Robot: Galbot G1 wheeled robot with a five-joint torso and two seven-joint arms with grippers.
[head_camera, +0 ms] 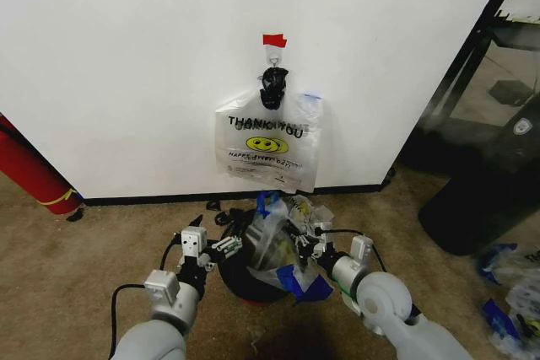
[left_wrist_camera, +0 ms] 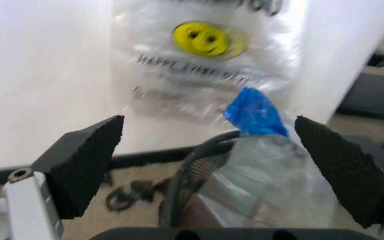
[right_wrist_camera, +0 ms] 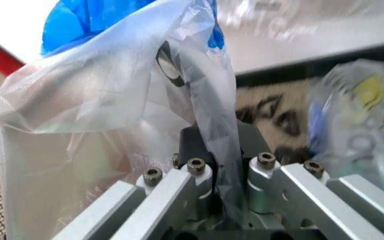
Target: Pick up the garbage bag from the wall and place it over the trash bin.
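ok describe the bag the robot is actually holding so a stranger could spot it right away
Start at the white wall, drop to the floor, where the black mesh trash bin stands. The garbage bag is crumpled over it, pinched by the right gripper. It has blue patches; the bag on the hook hangs flat, printed THANK YOU.

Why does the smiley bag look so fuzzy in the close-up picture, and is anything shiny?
Left wrist view: the hanging bag on the wall is soft and out of focus, while the left gripper pads look crisper. Right wrist view: the garbage bag pinched in the right gripper glints pale. Head view: the trash bin sits in dark shadow.
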